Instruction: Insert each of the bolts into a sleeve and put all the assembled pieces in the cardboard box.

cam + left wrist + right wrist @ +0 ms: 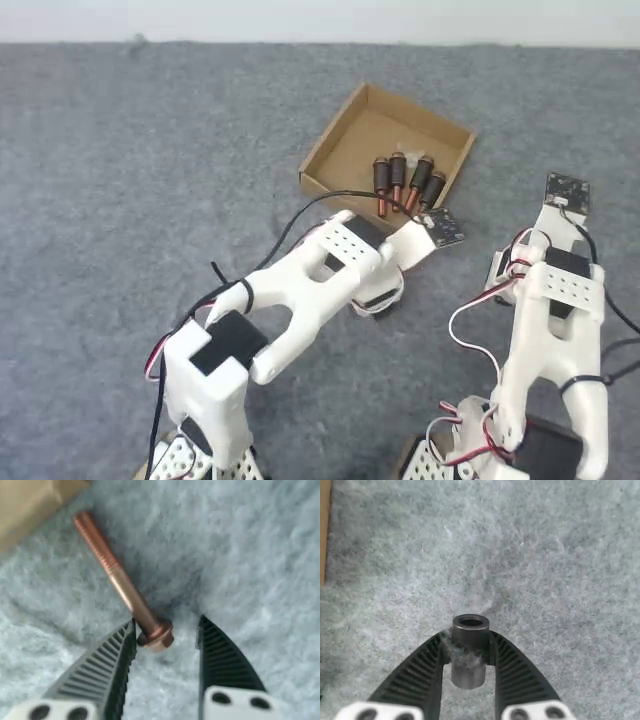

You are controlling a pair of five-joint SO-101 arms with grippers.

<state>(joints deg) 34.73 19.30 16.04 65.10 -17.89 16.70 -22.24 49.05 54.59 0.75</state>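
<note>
Straddling the head of a copper bolt (120,582), the left gripper (165,627) has its jaws spread wide, one finger just touching the flange and the other standing off, so nothing is gripped yet. The bolt lies flat on the grey felt table (250,555), its threaded end pointing toward a corner of the cardboard box (25,500) close by. Taking it at the head end would leave the whole shank free to enter a bore, which seems the reason for this approach. The right gripper (467,637) is clamped on a black sleeve (470,652), squeezing its barrel from both sides with the open bore turned toward the wrist camera, exposed to receive the bolt. Seen from the high view, the box already holds four assembled pieces (405,180) side by side, and the right arm stands well apart from it. I judge picking up the bolt to be the step in hand
</note>
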